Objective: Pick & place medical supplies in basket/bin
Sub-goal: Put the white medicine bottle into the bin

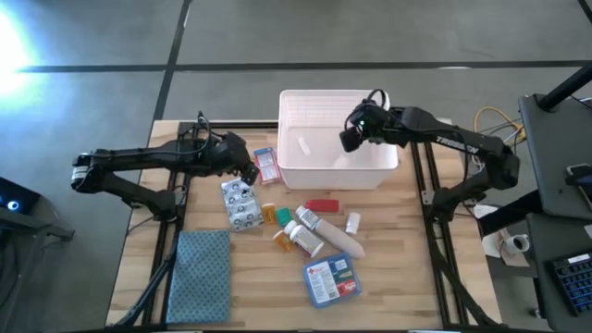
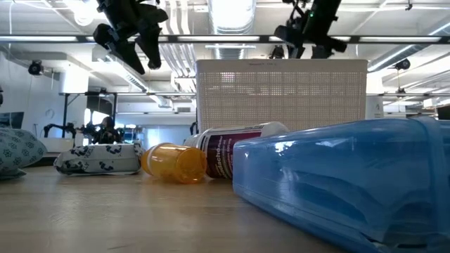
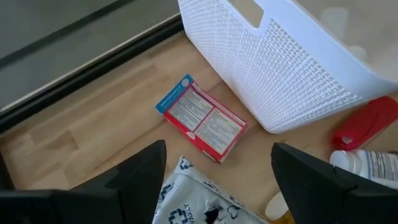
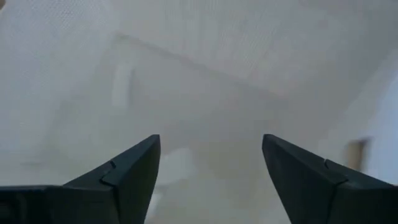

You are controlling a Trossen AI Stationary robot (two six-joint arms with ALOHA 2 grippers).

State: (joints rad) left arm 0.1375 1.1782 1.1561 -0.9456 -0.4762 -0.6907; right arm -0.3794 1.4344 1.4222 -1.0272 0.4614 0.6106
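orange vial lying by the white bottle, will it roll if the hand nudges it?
Probably. The orange vial is a cylinder lying on its side on the wood table, so a sideways nudge should roll it. It looks like see-through plastic, likely light and somewhat slick to pinch.

Glare: strong white patch at ten o'clock, high view.
Low view: ceiling strip lights bright; near blue first-aid packet (image 2: pixel 344 183) blurred.
Right wrist: hazy, washed-out.

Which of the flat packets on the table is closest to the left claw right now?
The white packet with the dark print, lying below the left claw. The blue first-aid packet lies far off, near the table's front.
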